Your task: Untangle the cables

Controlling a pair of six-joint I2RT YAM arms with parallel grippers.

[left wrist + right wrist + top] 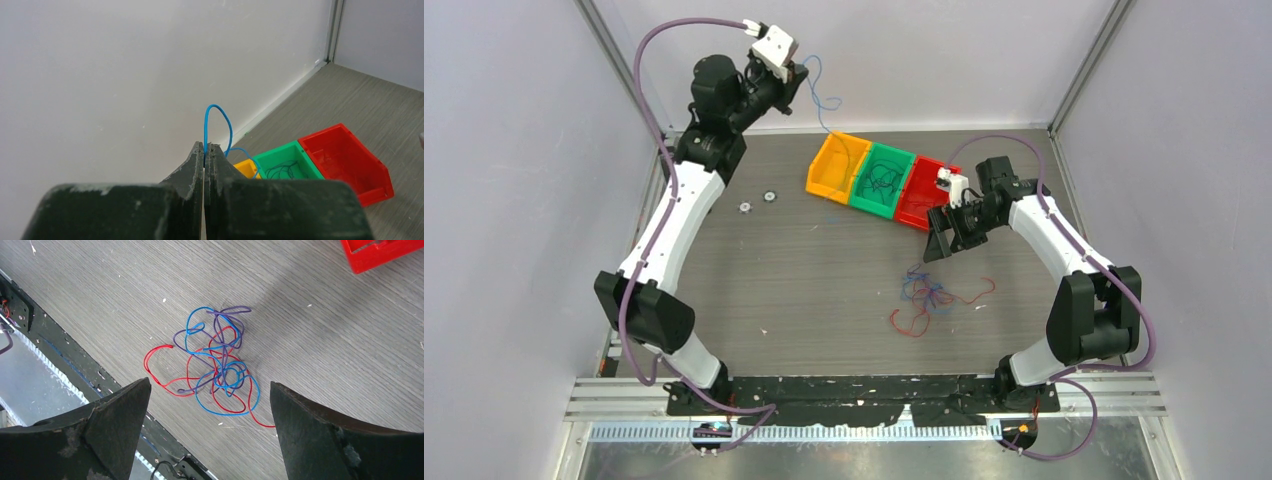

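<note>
One blue cable (pixel 214 105), clamped between the pressed-together fingers of the left gripper (pixel 205 146). It loops above the tips, then hangs with its long axis downward toward the far edge of the yellow bin (pixel 839 165). The left arm (pixel 674 215) is stretched up high at the far left.

One tangle (pixel 220 372) of red, blue and purple cables lies on the table (pixel 804 280), near right, spread left to right; the strand count cannot be told. Above it hovers the right gripper (pixel 209 384), pointing down, fingers wide apart and holding nothing.

Three bins stand in a row: yellow bin, green bin (pixel 864 203), red bin (pixel 919 185). There are dark cables (pixel 882 182) in the green bin.
</note>
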